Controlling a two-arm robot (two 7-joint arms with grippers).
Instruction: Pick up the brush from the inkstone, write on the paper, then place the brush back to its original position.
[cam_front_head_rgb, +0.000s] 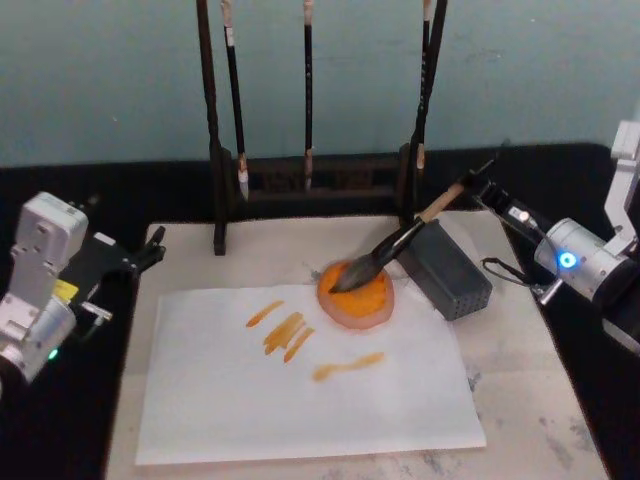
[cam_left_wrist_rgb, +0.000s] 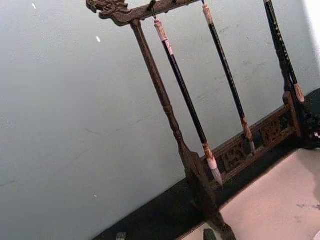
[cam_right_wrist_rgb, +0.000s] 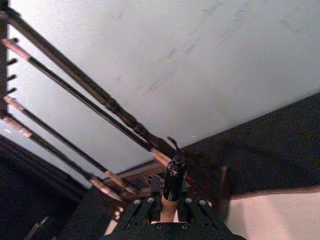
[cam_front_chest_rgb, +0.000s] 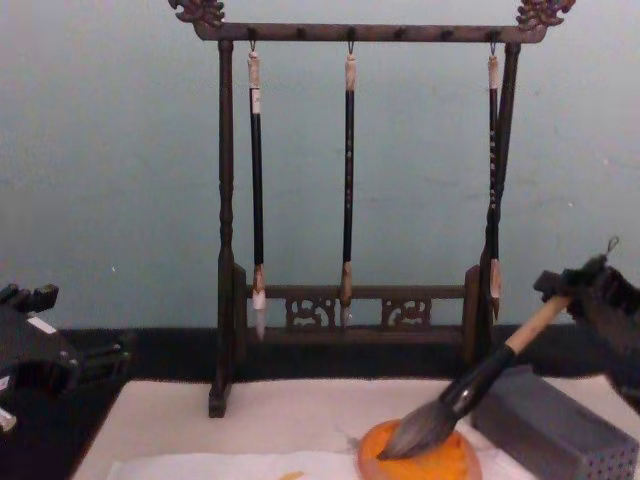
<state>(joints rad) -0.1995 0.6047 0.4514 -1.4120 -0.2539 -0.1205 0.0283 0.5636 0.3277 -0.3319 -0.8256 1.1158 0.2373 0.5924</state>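
**Brush tip parked on the inkstone, right gripper clamped on the handle**

So the right gripper (cam_front_head_rgb: 478, 188) is closed around the top end of the brush (cam_front_head_rgb: 400, 238), just below the black cap. The brush leans at an angle, with its bristles resting on the orange inkstone (cam_front_head_rgb: 372, 306) and the handle passing over the grey block (cam_front_head_rgb: 452, 272). The inkstone overlaps the far edge of the paper (cam_front_head_rgb: 300, 410), which has a few orange strokes on it. The left gripper (cam_front_head_rgb: 145, 255) sits off at the left edge of the surface (cam_front_head_rgb: 530, 380), and it's wide open. The brush rack (cam_front_head_rgb: 310, 172) stands behind.
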